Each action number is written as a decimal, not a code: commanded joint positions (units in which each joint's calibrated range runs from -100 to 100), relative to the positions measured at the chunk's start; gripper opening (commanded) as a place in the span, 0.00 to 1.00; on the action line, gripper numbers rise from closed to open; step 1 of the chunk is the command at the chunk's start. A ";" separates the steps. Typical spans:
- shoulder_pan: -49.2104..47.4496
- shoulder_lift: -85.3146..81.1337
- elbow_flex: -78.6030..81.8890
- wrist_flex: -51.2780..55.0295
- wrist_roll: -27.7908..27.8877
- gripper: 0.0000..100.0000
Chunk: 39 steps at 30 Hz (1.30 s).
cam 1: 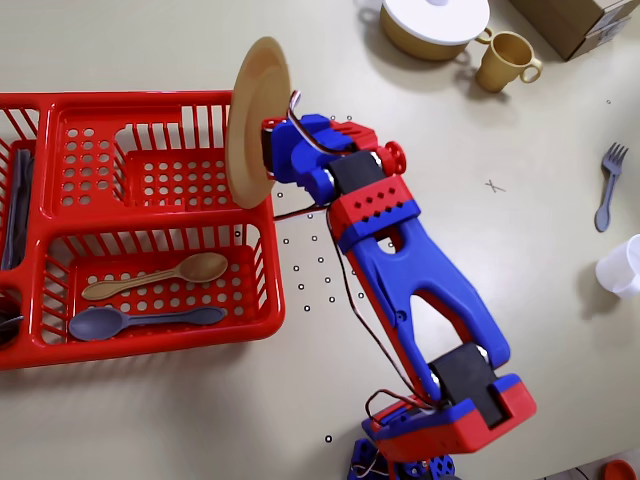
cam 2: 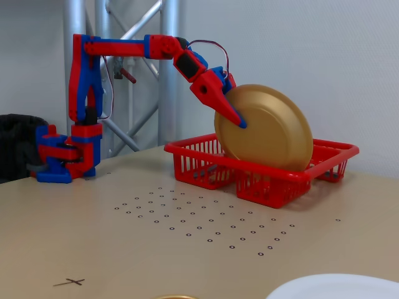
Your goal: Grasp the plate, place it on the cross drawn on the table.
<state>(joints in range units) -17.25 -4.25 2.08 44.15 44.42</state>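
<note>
- The round mustard-tan plastic plate (cam 1: 257, 122) (cam 2: 268, 128) stands on edge in the red slotted plastic drying rack (cam 1: 130, 220) (cam 2: 262, 171).
- The red-and-blue two-finger gripper (cam 1: 268, 160) (cam 2: 234, 115) is clamped on the plate's rim.
- The small grey hand-drawn cross (cam 1: 494, 186) (cam 2: 69, 282) lies well apart on the matte beige table (cam 1: 480, 130) (cam 2: 124, 249).

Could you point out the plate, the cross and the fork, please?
plate (cam 2: 268, 131): fixed view, on its flat centre.
cross (cam 1: 494, 186): overhead view, where the strokes meet.
fork (cam 1: 606, 197): overhead view, on its handle.
</note>
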 commanded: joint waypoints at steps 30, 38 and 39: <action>-3.07 -2.26 -12.69 -3.63 -1.56 0.00; -3.14 -2.60 -16.59 -3.47 -2.93 0.00; -3.14 -2.68 -16.86 -3.47 -3.13 0.00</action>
<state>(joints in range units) -20.07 -3.19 -9.31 42.31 42.27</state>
